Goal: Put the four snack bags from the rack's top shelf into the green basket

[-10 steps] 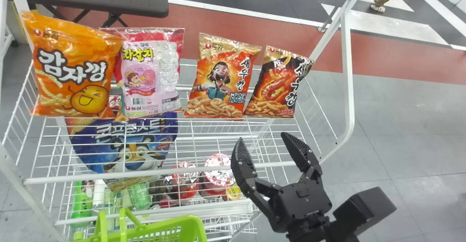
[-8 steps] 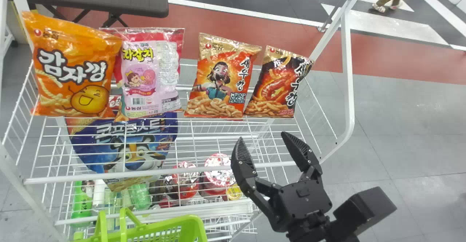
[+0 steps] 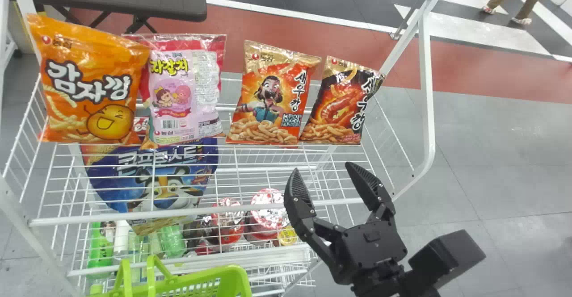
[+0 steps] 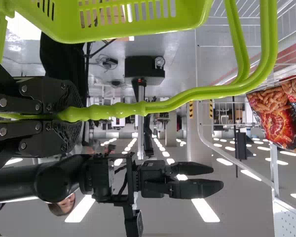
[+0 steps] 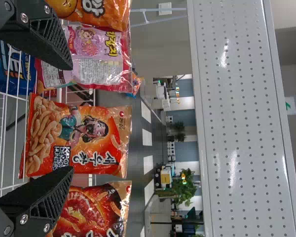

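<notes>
Four snack bags stand in a row on the rack's top shelf: an orange bag [image 3: 91, 80], a pink bag [image 3: 185, 91], an orange-red bag with a cartoon figure [image 3: 272, 96] and a black-red bag [image 3: 342, 102]. My right gripper [image 3: 324, 176] is apart from them, in front of the two right-hand bags; in the right wrist view the gripper [image 5: 64, 118] stands open, the cartoon-figure bag beyond its fingers. The green basket [image 3: 178, 286] is low in front of the rack. In the left wrist view my left gripper [image 4: 71, 113] is shut on the basket's handle [image 4: 163, 106].
The shelf's white front rail [image 3: 178, 214] runs between basket and bags. A white post [image 3: 427, 96] bounds the right side, and a perforated panel [image 5: 241, 118] rises above. Below are a blue cereal bag [image 3: 156, 185], cups and bottles.
</notes>
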